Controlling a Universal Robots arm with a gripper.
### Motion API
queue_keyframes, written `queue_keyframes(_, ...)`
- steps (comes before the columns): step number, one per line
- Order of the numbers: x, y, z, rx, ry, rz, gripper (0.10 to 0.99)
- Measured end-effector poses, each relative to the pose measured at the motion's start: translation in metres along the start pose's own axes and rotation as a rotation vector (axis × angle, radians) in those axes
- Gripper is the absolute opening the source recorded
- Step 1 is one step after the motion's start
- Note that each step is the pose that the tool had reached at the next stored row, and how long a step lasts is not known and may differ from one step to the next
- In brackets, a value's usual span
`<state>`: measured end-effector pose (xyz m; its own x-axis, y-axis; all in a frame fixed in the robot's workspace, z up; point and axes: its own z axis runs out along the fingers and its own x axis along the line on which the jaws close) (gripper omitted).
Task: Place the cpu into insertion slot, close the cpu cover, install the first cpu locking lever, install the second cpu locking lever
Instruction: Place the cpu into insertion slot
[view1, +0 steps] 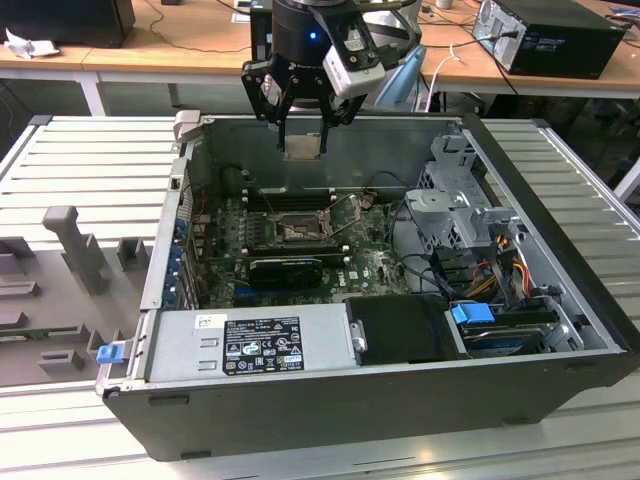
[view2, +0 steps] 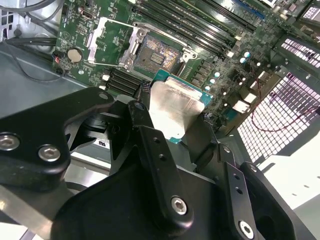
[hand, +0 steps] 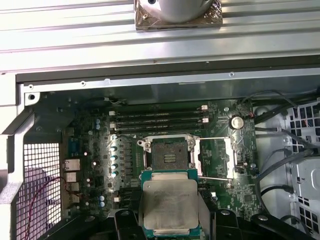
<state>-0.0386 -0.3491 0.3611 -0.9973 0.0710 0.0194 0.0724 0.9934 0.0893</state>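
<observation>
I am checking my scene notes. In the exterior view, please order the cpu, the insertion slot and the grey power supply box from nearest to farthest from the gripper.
1. The cpu, held in the gripper, over the open case.
2. The insertion slot, on the green board below the gripper.
3. The grey power supply box, at the case wall nearest the camera.

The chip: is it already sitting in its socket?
No, the chip is held up in the gripper, and the socket on the board lies open and bare.
</observation>
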Motion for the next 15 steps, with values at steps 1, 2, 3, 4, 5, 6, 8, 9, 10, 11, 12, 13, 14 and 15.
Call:
queue_keyframes(1, 0.0, 0.0, 0.0, 0.0, -0.0001, 0.001, 0.529)
queue_keyframes(2, 0.0, 0.0, 0.0, 0.0, -0.0002, 0.002, 0.529)
queue_keyframes(3, 0.0, 0.0, 0.0, 0.0, -0.0002, 0.002, 0.529)
queue_keyframes(4, 0.0, 0.0, 0.0, 0.0, -0.0003, 0.004, 0.529)
queue_keyframes(5, 0.0, 0.0, 0.0, 0.0, -0.0004, 0.005, 0.529)
queue_keyframes(6, 0.0, 0.0, 0.0, 0.0, -0.0006, 0.006, 0.529)
queue_keyframes(8, 0.0, 0.0, 0.0, 0.0, -0.0011, 0.011, 0.529)
queue_keyframes(9, 0.0, 0.0, 0.0, 0.0, -0.0014, 0.015, 0.529)
queue_keyframes(10, 0.0, 0.0, 0.0, 0.0, -0.0022, 0.024, 0.529)
queue_keyframes(11, 0.0, 0.0, 0.0, -0.001, -0.0029, 0.032, 0.529)
queue_keyframes(12, 0.0, 0.0, 0.0, -0.001, -0.0033, 0.036, 0.529)
queue_keyframes(13, 0.0, 0.0, 0.0, -0.001, -0.0036, 0.04, 0.529)
queue_keyframes(14, 0.0, 0.0, 0.0, -0.001, -0.0044, 0.049, 0.529)
queue_keyframes(15, 0.0, 0.0, 0.0, -0.001, -0.0047, 0.052, 0.529)
